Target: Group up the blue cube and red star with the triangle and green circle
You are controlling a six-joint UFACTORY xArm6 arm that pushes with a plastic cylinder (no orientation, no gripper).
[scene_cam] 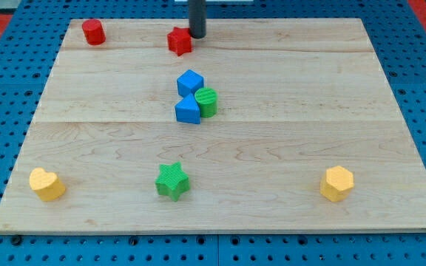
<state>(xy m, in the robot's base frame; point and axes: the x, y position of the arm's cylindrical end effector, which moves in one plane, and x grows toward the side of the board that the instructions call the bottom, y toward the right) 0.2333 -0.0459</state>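
The blue cube (pixel 190 81) sits at the board's middle, touching the blue triangle (pixel 187 110) below it and the green circle (pixel 207 102) at its lower right. The red star (pixel 179 41) lies near the view's top, left of centre. My tip (pixel 197 35) is right beside the red star, at its upper right, touching or nearly touching it. The rod rises out of the view's top.
A red cylinder (pixel 93 32) stands at the top left. A yellow heart (pixel 46 184) is at the bottom left, a green star (pixel 172 181) at the bottom middle, a yellow hexagon (pixel 337 183) at the bottom right. The wooden board (pixel 287 133) lies on a blue pegboard.
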